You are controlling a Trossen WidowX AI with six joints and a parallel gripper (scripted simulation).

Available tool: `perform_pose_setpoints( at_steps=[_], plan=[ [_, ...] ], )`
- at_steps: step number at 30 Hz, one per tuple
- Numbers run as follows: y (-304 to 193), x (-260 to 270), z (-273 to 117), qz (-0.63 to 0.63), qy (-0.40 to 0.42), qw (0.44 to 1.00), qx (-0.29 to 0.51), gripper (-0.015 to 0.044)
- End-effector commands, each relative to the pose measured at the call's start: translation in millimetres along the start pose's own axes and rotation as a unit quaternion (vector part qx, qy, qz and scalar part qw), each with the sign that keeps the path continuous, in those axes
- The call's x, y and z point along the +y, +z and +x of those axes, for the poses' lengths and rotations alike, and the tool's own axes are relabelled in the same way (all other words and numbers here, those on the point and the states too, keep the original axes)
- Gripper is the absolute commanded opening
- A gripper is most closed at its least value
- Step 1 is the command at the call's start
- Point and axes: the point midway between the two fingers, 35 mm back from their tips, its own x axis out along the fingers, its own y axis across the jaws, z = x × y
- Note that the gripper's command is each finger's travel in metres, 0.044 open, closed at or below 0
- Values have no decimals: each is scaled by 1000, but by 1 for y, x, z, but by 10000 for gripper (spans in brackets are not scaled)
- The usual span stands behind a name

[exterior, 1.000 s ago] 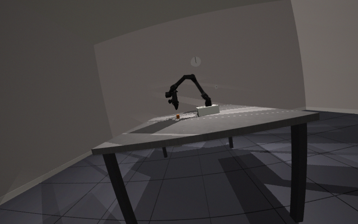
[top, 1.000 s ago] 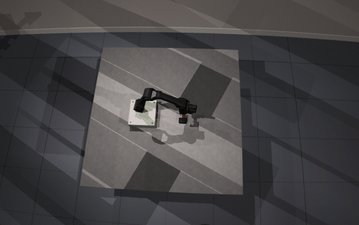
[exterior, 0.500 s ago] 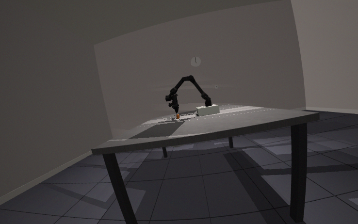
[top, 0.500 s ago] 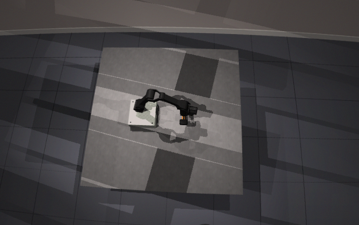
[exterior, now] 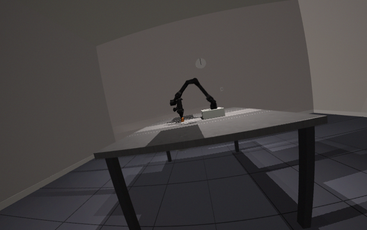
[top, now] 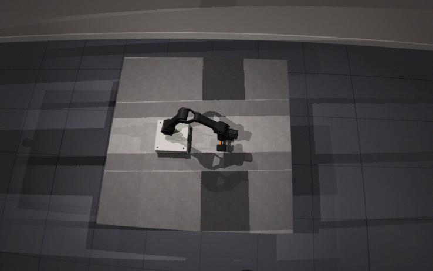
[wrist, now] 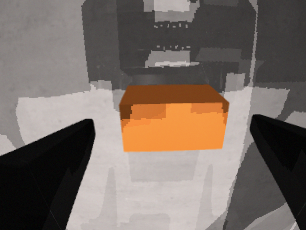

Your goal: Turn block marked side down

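Observation:
The orange block (top: 219,142) (exterior: 182,119) (wrist: 174,131) rests on the grey table (top: 153,197) (exterior: 251,126). In the wrist view its lit orange face and a darker brown-orange face show, with shadow patches; no mark can be made out on them. My gripper (wrist: 174,124) is open and empty, pointing down over the block. Its two black fingertips stand to the left and right of the block with a gap on each side. In the exterior view the fingertips are close to the block's top. The arm partly hides the block in the top view.
The white base box (top: 162,140) (exterior: 214,113) carries the arm and stands to the left of the block in the top view. The arm (top: 207,120) (exterior: 201,89) arches from it over to the block. Its shadows fall across the table.

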Motion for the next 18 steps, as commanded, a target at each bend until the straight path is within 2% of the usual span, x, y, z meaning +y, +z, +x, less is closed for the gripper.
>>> perform_pose_setpoints(
  at_steps=[1, 9, 15, 18],
  plan=[
    [-3, 0, 9, 3, -1, 1000, 5, 440],
    [-4, 0, 20, 3, -1, 1000, 5, 440],
    [-4, 0, 20, 3, -1, 1000, 5, 282],
    [-4, 0, 20, 3, -1, 1000, 5, 263]
  ],
)
